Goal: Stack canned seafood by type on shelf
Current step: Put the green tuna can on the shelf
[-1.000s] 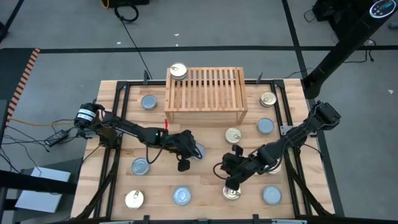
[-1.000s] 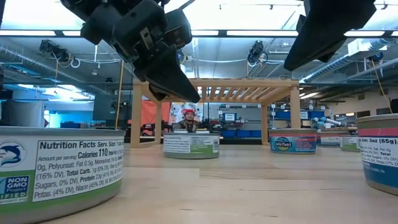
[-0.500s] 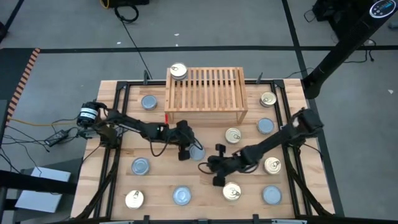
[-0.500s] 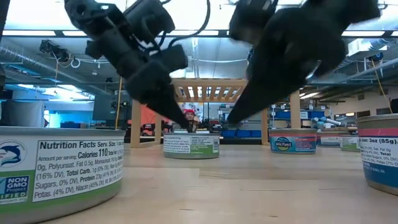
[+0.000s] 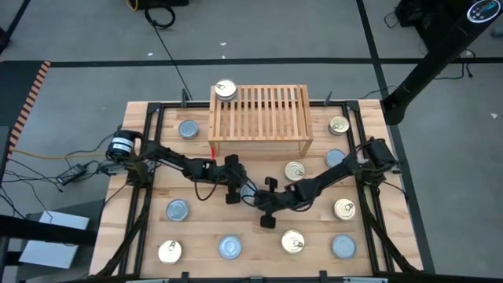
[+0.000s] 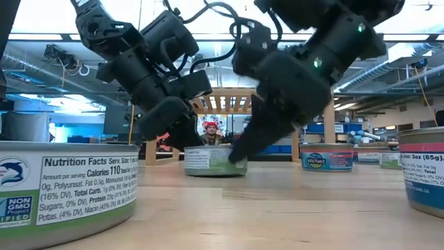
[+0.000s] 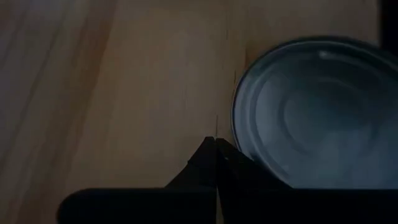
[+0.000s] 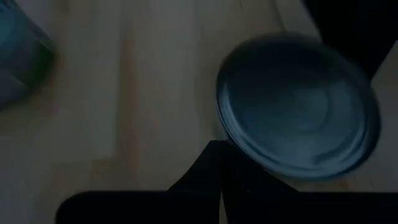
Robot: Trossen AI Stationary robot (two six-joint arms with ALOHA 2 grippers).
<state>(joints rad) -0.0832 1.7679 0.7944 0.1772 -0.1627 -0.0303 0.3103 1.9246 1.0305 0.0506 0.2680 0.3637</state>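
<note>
A: Where does the job stand?

B: Both arms reach to the middle of the counter [image 5: 157, 118], converging on one silver-topped tin [image 5: 250, 191] there. The left tool [image 5: 233, 189] and the right tool [image 5: 266, 206] have their fingers pressed together, holding nothing; each wrist view shows the closed tips just beside that tin's rim, one to each side.

A: And the other tins?

B: One gold tin [image 5: 225, 90] sits on a far corner of the shelf [image 5: 259, 118]. The rest lie scattered on the counter, well apart: gold ones such as the tin near the shelf's front [image 5: 295, 170], silver ones such as the tin at the near edge [image 5: 230, 248].

A: How would a tin handle?

B: Probably stiff and fairly dense for its size: a short metal cylinder, smooth ringed lid with a raised rim, glossy paper label round the wall. It won't crush, but the wall looks slippery. The sound hold is likely across the full width, fingers low on the straight side under the lid's lip. Closed tips can only nudge it along the planks.

A: The surfaces?

B: Pale wooden planks, lightly grained; the shelf is a slatted wooden box, so a tin should sit flat across the slats.
</note>
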